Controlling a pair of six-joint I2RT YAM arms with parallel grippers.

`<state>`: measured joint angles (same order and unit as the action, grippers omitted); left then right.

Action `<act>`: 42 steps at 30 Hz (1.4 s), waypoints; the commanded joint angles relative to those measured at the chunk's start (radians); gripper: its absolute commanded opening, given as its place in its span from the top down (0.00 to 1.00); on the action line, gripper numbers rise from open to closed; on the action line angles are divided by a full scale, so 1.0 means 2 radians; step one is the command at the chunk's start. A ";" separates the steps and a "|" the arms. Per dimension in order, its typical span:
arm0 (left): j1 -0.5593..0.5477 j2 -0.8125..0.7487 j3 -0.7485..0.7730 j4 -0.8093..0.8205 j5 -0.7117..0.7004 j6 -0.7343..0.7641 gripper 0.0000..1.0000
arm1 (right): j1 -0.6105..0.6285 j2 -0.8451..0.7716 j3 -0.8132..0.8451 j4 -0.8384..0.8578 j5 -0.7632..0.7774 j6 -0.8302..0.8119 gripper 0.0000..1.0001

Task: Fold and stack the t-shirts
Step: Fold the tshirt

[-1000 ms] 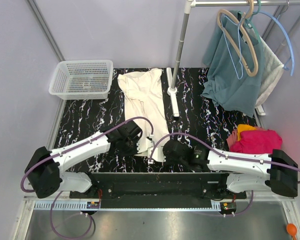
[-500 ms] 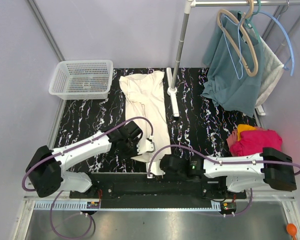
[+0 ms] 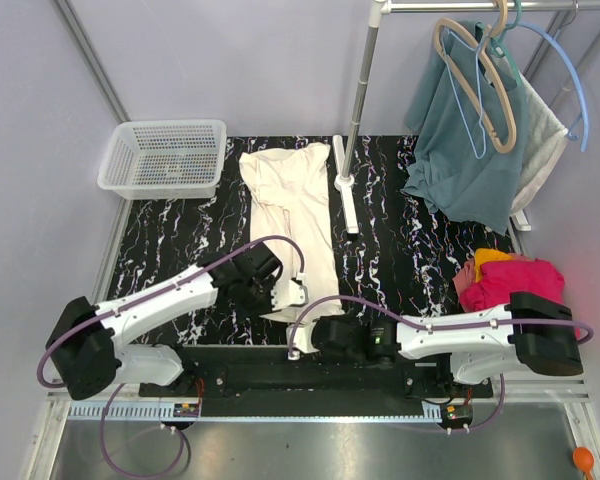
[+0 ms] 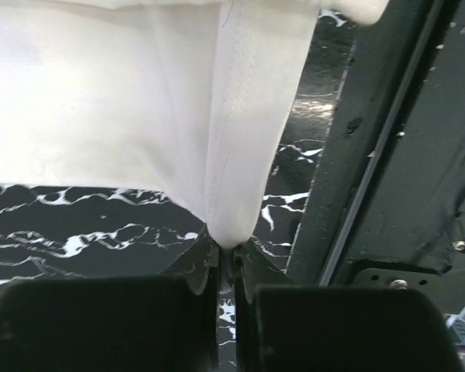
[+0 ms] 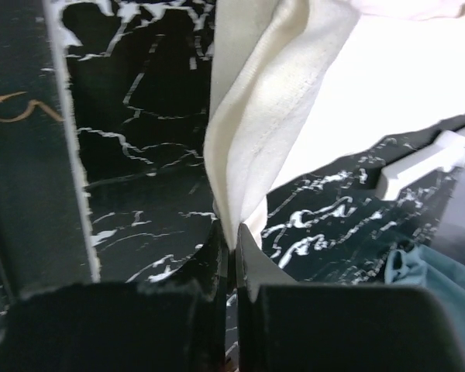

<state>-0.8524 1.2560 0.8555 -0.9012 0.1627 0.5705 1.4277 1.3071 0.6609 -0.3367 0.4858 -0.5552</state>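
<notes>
The cream t-shirt (image 3: 288, 215) lies stretched out on the black marbled worktop (image 3: 170, 240). Its long axis runs from the far edge toward the arms, leaning slightly right as it comes nearer. The far end spreads wide and rumpled just beside the foot of the clothes rack pole (image 3: 346, 180). The near end narrows into a gathered strip close to the near edge. Which end is the collar cannot be told from above.

The left pincer (image 4: 226, 260) is clenched on a fold of a stitched edge of that cloth, which rises from its tips. The right pincer (image 5: 234, 239) is likewise clenched on a doubled, stitched edge of the same shirt, at the near tip of the strip.

The white mesh basket (image 3: 165, 158) stands at the far left corner of the worktop, apart from the shirt. The pink t-shirt (image 3: 515, 282) sits bunched at the right edge, with the orange t-shirt (image 3: 490, 258) touching its far side. A teal garment (image 3: 460, 150) hangs on hangers above.
</notes>
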 commanded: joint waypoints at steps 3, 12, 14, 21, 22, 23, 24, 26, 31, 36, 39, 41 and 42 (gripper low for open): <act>0.012 -0.026 0.009 -0.017 -0.068 0.006 1.00 | -0.022 0.006 0.035 -0.002 0.078 -0.031 1.00; 0.052 -0.047 0.003 0.023 -0.104 0.005 1.00 | -0.098 -0.006 0.065 0.036 0.083 -0.075 1.00; 0.056 -0.047 0.001 0.035 -0.111 0.008 1.00 | -0.104 -0.009 0.068 0.039 0.086 -0.078 1.00; 0.090 -0.039 -0.004 0.086 -0.127 0.026 1.00 | -0.133 -0.007 0.076 0.071 0.088 -0.097 1.00; 0.095 -0.035 -0.002 0.090 -0.128 0.028 1.00 | -0.139 -0.005 0.077 0.074 0.088 -0.104 1.00; 0.103 -0.033 -0.001 0.100 -0.129 0.031 1.00 | -0.142 0.000 0.078 0.078 0.086 -0.105 1.00; 0.107 -0.028 0.000 0.105 -0.129 0.032 1.00 | -0.146 0.002 0.078 0.090 0.084 -0.107 1.00; 0.117 -0.021 -0.001 0.125 -0.133 0.035 1.00 | -0.157 0.014 0.078 0.108 0.083 -0.117 1.00; 0.130 0.018 0.016 0.160 -0.149 0.045 1.00 | -0.179 0.041 0.079 0.160 0.069 -0.136 1.00; 0.154 0.063 0.045 0.187 -0.152 0.052 1.00 | -0.215 0.070 0.095 0.204 0.057 -0.150 1.00; 0.165 0.086 0.062 0.201 -0.152 0.054 1.00 | -0.236 0.082 0.105 0.220 0.045 -0.157 1.00; 0.172 0.105 0.075 0.211 -0.153 0.057 1.00 | -0.244 0.093 0.114 0.230 0.042 -0.162 1.00; 0.174 0.113 0.079 0.213 -0.153 0.058 1.00 | -0.251 0.098 0.116 0.233 0.039 -0.165 1.00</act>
<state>-0.5518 1.4300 0.9585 -0.4816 -0.0341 0.6579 0.9863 1.4826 0.8406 0.0769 0.5087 -0.8406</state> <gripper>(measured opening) 0.044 0.021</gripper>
